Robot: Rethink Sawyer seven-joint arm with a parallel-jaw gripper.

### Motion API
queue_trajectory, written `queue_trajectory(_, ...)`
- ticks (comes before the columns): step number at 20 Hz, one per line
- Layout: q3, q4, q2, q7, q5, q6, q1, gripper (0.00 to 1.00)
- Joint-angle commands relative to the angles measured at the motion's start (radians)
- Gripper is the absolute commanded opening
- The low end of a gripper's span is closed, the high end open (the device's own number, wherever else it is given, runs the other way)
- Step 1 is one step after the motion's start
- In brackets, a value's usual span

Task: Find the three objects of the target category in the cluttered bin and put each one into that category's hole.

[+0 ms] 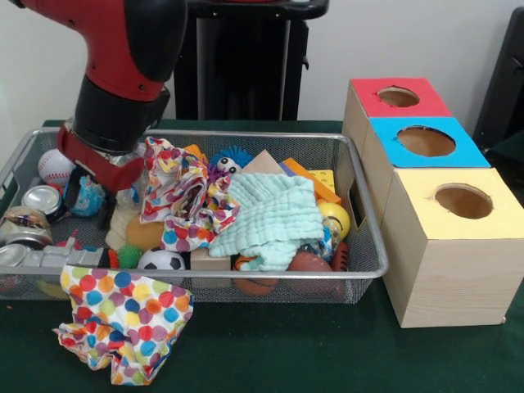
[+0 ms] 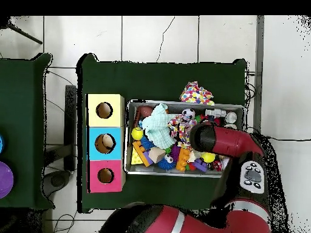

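Overhead, the arm (image 2: pixel 222 141) hides the gripper (image 1: pixel 86 196) seen frontally.

Boxes (image 1: pixel 426 188) right of the bin (image 1: pixel 360 270), a cloth (image 1: pixel 123 323) before it

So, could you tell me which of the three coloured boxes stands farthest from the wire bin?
The red box. In the front view it sits at the back of the row, behind the blue box and the yellow box.

**Counts on the bench**

We count three wooden boxes: red-topped (image 1: pixel 398 98), blue-topped (image 1: pixel 426 142) and yellow-topped (image 1: pixel 461 201). We see one wire bin (image 1: pixel 360 270), two polka-dot cloths (image 1: pixel 123 322) (image 1: pixel 184 196), one mint cloth (image 1: pixel 274 219), one baseball (image 1: pixel 55 165) and one soccer ball (image 1: pixel 160 260).
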Motion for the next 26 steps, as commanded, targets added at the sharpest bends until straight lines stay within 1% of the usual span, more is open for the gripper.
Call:
queue_trajectory(1,0.101,-0.016,0.045,-0.010,0.018,0.134,-0.086,1.00)
queue_trajectory(4,0.128,-0.061,0.101,-0.018,0.004,0.096,-0.117,1.00)
queue_trajectory(9,0.170,-0.042,0.108,-0.015,-0.002,0.040,-0.150,1.00)
queue_trajectory(14,0.179,-0.014,0.089,0.013,0.008,0.050,-0.146,1.00)
queue_trajectory(16,0.172,-0.002,0.080,0.034,0.021,0.076,-0.139,1.00)
queue_trajectory(21,0.133,-0.017,0.080,0.047,0.041,0.195,-0.115,1.00)
queue_trajectory(26,0.110,-0.026,0.082,0.046,0.042,0.243,-0.105,1.00)
